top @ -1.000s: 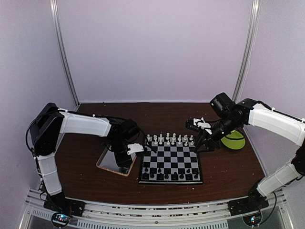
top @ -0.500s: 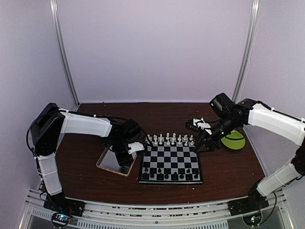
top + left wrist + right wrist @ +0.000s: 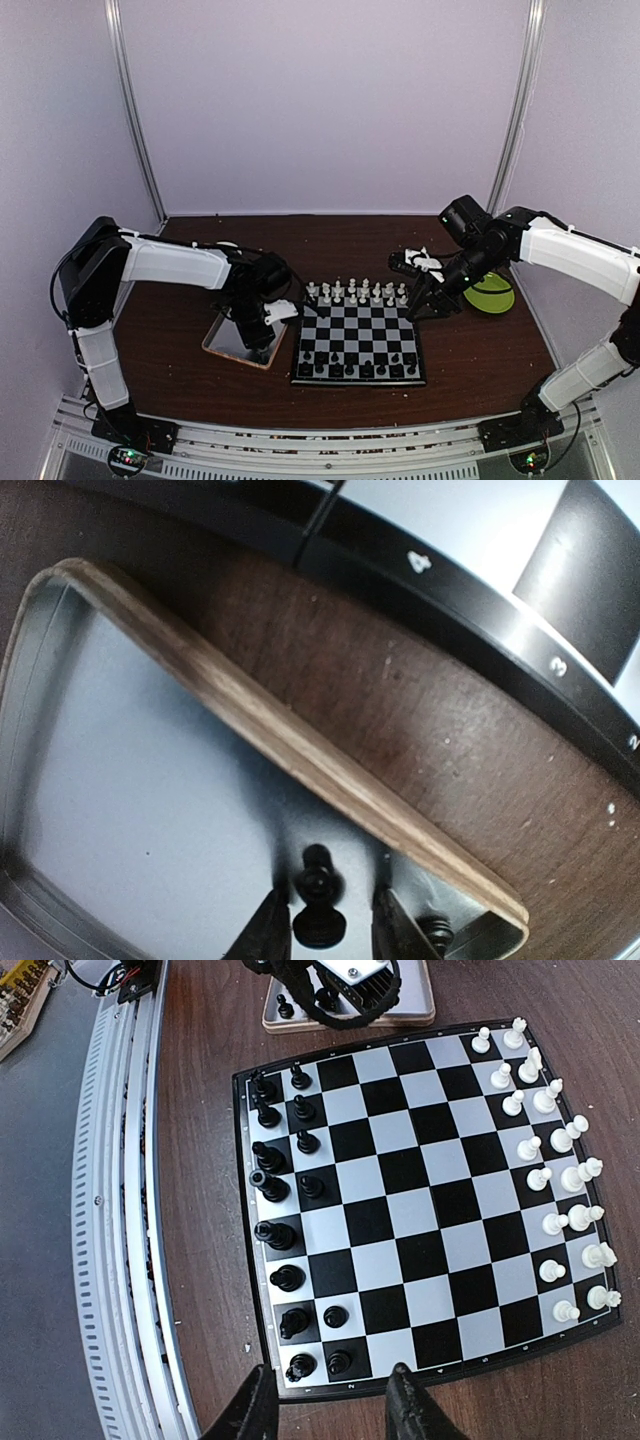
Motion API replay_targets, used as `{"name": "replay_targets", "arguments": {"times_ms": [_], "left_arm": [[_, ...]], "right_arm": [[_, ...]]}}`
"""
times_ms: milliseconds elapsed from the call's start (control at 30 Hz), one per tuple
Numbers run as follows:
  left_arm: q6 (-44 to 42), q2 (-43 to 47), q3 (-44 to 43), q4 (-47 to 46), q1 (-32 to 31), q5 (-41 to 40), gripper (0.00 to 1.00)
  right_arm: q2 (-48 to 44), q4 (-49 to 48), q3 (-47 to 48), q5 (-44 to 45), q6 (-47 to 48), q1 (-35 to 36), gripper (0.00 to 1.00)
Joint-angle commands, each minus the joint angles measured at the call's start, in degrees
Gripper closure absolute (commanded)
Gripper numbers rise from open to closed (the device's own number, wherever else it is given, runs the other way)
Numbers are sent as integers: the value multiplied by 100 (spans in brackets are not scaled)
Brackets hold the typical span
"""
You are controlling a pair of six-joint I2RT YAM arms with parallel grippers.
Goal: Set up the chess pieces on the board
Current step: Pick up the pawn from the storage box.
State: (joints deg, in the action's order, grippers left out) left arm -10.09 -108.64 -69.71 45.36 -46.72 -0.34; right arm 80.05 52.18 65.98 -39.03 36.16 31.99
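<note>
The board [image 3: 360, 335] lies mid-table, with white chess pieces [image 3: 355, 292] along its far rows and black pieces [image 3: 362, 366] along its near rows. My left gripper [image 3: 262, 326] hangs low over a silver tray [image 3: 225, 340]. In the left wrist view its fingers [image 3: 328, 895] stand open on either side of a black pawn [image 3: 318, 920] in the tray, with a gap at each side. A second black piece [image 3: 435, 932] lies next to it. My right gripper [image 3: 430, 300] is open and empty at the board's right edge, as the right wrist view [image 3: 330, 1370] shows.
The tray has a wooden rim [image 3: 300, 750] next to the board's numbered border [image 3: 520, 645]. A green plate [image 3: 488, 293] lies at the right, behind my right arm. The right wrist view shows the board [image 3: 405, 1170] and the tray [image 3: 425, 1005] beyond it.
My left gripper has shifted slightly left and lower over the tray. The right arm has not moved.
</note>
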Motion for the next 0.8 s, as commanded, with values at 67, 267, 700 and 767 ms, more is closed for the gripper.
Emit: {"name": "replay_targets", "arguments": {"times_ms": [67, 267, 700, 767], "left_arm": [[-23, -364, 178, 390, 55, -270, 77], [-90, -269, 123, 502, 66, -497, 87], [-50, 983, -207, 83, 74, -220, 93], [41, 1319, -358, -93, 71, 46, 93]], "right_arm": [[37, 90, 78, -79, 82, -41, 63], [51, 108, 139, -110, -15, -43, 63], [-204, 477, 1221, 520, -452, -67, 63], [-331, 188, 1489, 1184, -786, -127, 60]]}}
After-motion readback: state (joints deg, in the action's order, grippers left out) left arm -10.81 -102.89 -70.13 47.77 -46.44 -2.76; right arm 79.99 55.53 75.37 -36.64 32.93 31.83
